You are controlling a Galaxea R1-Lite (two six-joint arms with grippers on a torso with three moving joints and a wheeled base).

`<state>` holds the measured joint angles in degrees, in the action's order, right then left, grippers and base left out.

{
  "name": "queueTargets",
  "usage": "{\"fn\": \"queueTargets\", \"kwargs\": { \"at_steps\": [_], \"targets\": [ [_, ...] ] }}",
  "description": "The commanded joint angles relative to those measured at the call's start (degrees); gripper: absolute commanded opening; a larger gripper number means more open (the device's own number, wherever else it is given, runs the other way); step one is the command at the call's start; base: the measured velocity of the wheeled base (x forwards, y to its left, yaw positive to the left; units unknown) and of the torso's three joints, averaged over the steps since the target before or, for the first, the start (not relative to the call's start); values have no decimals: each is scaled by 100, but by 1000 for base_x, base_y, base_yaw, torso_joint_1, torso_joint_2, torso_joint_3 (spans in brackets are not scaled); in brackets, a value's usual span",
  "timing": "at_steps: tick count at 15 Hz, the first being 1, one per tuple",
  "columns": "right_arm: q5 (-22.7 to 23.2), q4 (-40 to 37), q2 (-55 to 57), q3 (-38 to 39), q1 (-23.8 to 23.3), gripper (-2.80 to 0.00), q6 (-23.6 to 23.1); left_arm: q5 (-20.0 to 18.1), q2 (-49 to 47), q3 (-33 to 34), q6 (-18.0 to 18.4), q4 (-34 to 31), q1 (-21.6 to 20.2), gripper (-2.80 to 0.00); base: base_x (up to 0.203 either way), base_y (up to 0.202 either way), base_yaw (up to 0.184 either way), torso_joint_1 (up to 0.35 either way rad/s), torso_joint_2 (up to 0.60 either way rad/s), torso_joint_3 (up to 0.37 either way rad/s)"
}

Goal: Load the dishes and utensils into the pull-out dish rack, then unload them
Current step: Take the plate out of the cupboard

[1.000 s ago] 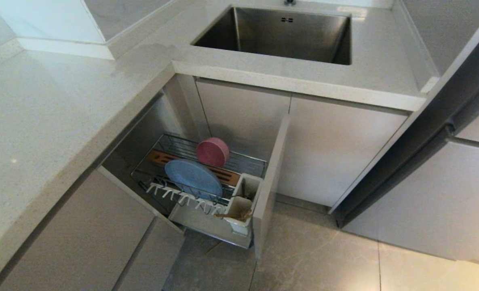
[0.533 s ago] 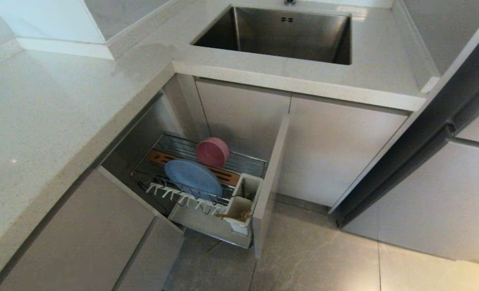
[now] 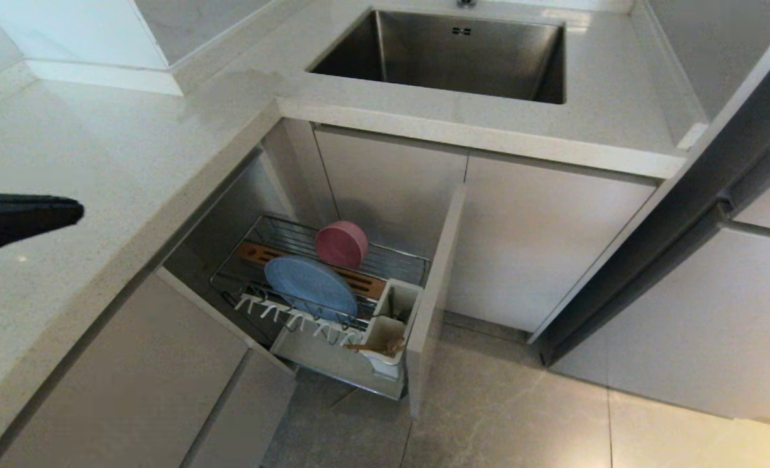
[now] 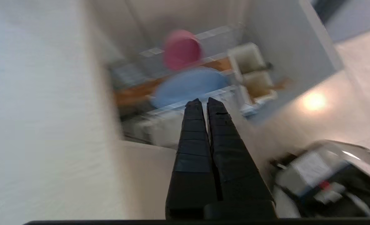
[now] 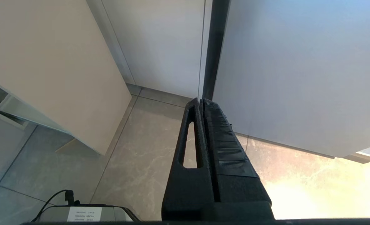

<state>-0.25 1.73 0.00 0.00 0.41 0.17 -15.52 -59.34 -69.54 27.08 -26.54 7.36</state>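
Note:
The pull-out dish rack point(image 3: 397, 263) stands drawn out below the counter. A light-blue plate point(image 3: 311, 287) stands on edge in it, and a pink bowl point(image 3: 341, 244) stands on edge behind the plate. Wooden chopsticks point(image 3: 375, 349) stick out of the white utensil cup point(image 3: 385, 341); no spoon shows. My left gripper point(image 3: 76, 211) is shut and empty at the left edge of the head view, above the counter. In the left wrist view the left gripper point(image 4: 203, 101) points down at the plate point(image 4: 191, 86) and bowl point(image 4: 181, 50). My right gripper point(image 5: 201, 100) is shut and parked over the floor.
A steel sink point(image 3: 449, 55) is set in the speckled countertop point(image 3: 99, 169) above the rack. The rack's beige front panel point(image 3: 433, 299) juts out over the tiled floor point(image 3: 521, 403). Closed cabinet doors point(image 3: 534, 240) stand to the right.
My left arm has come into the head view from the left edge, above the counter. The rack and its contents have not moved.

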Motion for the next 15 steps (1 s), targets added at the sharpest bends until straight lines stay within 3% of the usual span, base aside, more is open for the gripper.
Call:
{"fn": "queueTargets", "kwargs": {
  "at_steps": [1, 3, 6, 9, 12, 15],
  "targets": [
    [-1, 3, 0, 44, 2, -280, 0, -17, -454, 6, -244, -21, 107, -280, 0, 0, 0, 0, 0, 0],
    [-1, 3, 0, 44, 2, -280, 0, -15, -599, -88, -1239, -18, 145, -280, 0, 0, 0, 0, 0, 0],
    [-1, 3, 0, 44, -4, -280, 0, 83, -783, -727, -3876, -90, 437, -280, 0, 0, 0, 0, 0, 0],
    [-1, 3, 0, 46, 2, -280, 0, 552, -916, -1124, -5901, -297, 1328, -280, 0, 0, 0, 0, 0, 0],
    [-1, 3, 0, 51, 2, -280, 0, 1301, -1554, -1208, -6936, -362, 1582, -280, 0, 0, 0, 0, 0, 0],
    [-1, 3, 0, 44, 2, -280, 0, 2260, -2366, -1238, -7409, -481, 1775, -280, 0, 0, 0, 0, 0, 0]
  ]
}}
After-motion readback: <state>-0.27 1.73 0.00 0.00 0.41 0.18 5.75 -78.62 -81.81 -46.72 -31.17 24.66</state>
